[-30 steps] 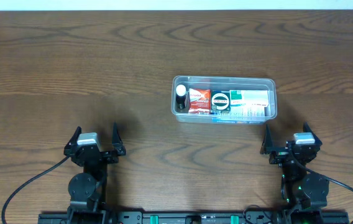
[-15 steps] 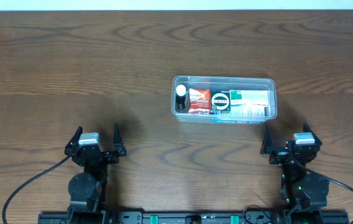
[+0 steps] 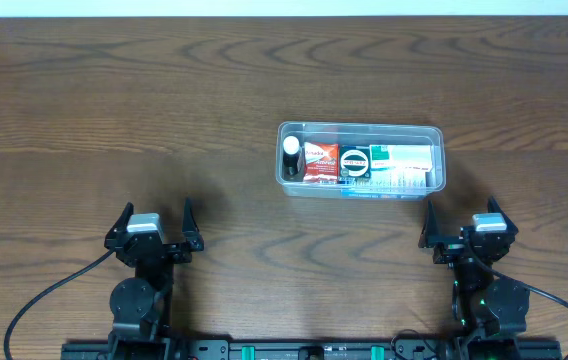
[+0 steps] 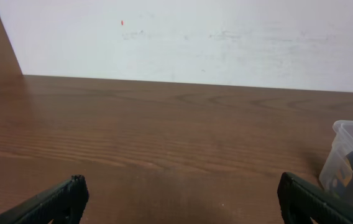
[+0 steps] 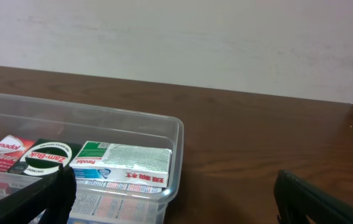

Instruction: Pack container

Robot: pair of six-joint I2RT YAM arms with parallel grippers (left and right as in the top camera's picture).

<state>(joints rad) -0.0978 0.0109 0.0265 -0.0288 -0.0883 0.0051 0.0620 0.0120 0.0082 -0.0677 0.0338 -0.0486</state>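
The container [image 3: 361, 127] sits on the table [image 3: 114, 100], far from every table edge. It looks light, smooth and a bit bendy, so its rim is the best place to grab. The right claw [image 3: 461, 212] waits just below the container. The left claw [image 3: 155, 212] is well away. Both are wide open and hold nothing. There is lots of room around the container.
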